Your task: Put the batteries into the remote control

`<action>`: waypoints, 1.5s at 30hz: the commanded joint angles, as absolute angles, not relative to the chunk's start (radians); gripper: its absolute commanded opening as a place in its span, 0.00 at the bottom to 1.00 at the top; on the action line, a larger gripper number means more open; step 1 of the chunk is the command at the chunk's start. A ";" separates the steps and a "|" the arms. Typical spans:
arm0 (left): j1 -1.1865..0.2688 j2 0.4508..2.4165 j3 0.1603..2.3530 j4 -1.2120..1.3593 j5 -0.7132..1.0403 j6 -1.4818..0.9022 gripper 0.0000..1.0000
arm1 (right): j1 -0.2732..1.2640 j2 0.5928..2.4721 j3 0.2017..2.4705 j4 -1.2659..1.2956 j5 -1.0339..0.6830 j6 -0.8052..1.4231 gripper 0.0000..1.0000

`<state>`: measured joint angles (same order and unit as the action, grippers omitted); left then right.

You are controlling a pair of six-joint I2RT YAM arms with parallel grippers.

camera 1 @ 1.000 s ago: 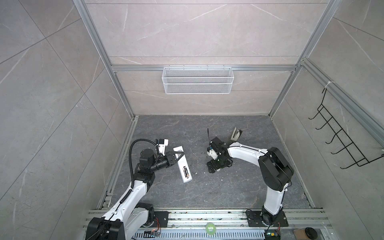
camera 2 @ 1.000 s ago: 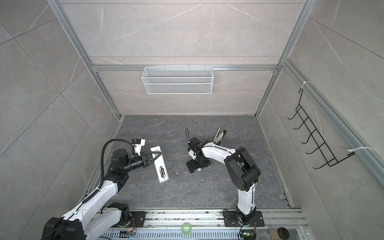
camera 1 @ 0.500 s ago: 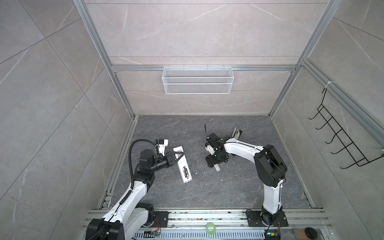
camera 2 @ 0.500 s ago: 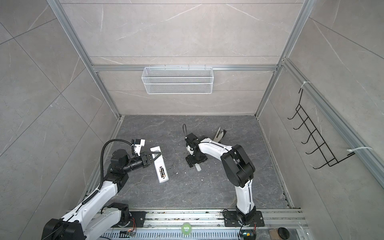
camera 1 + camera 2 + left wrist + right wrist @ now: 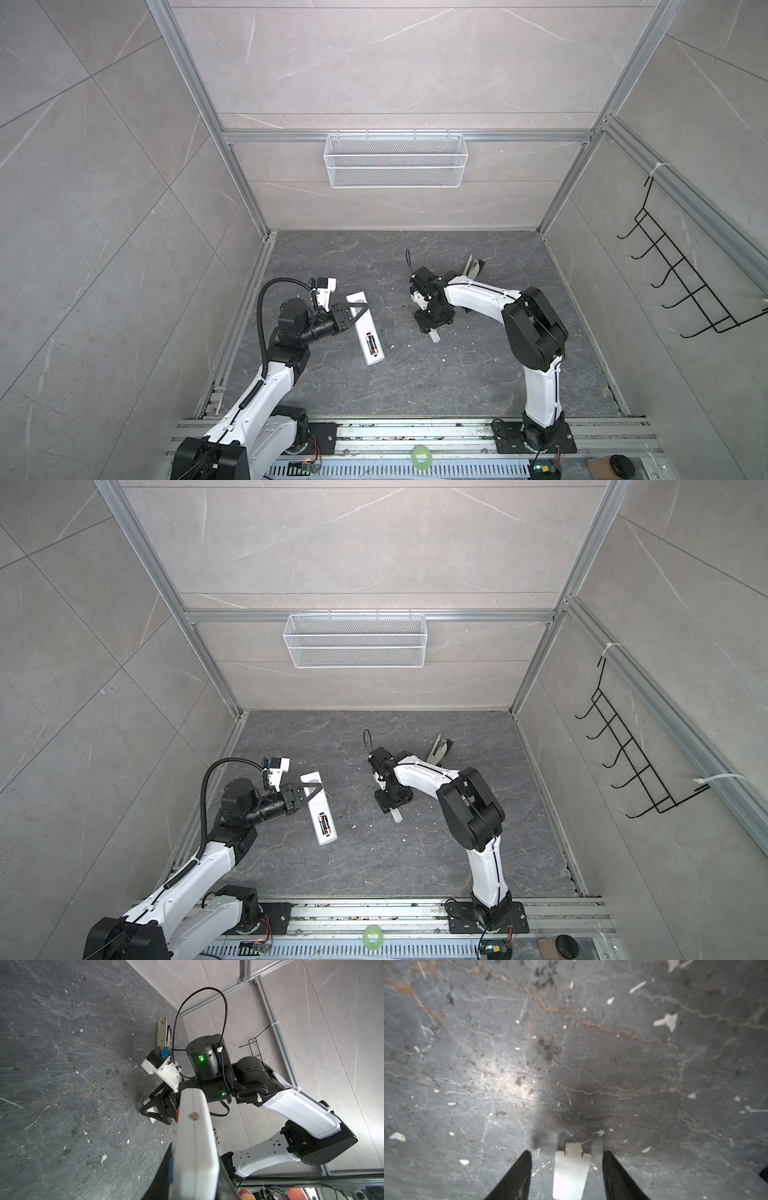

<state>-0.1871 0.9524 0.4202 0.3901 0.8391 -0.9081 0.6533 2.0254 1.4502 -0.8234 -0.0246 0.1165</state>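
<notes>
The right gripper (image 5: 566, 1152) stands with jaws apart astride the white cover (image 5: 570, 1176), whose long axis runs between them, seemingly untouched, while the left gripper (image 5: 355, 311) clamps the remote (image 5: 366, 332), batteries (image 5: 371, 344) seated, well apart leftward.

remote control (image 5: 365, 328): white bar, back up and opened, diagonal over the tabletop's (image 5: 415, 386) left half. Both batteries (image 5: 371, 344) sit side by side inside, toward its near end.
</notes>
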 commanded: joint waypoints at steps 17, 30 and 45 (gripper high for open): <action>-0.190 0.933 0.423 0.451 0.852 -0.916 0.00 | 0.698 2.084 1.511 -0.902 0.068 0.124 0.38; -0.190 0.929 0.422 0.449 0.851 -0.916 0.00 | 0.704 2.085 1.508 -0.892 0.075 0.130 0.30; -0.190 0.927 0.437 0.442 0.845 -0.910 0.00 | 0.750 1.854 1.413 -0.837 0.074 0.189 0.16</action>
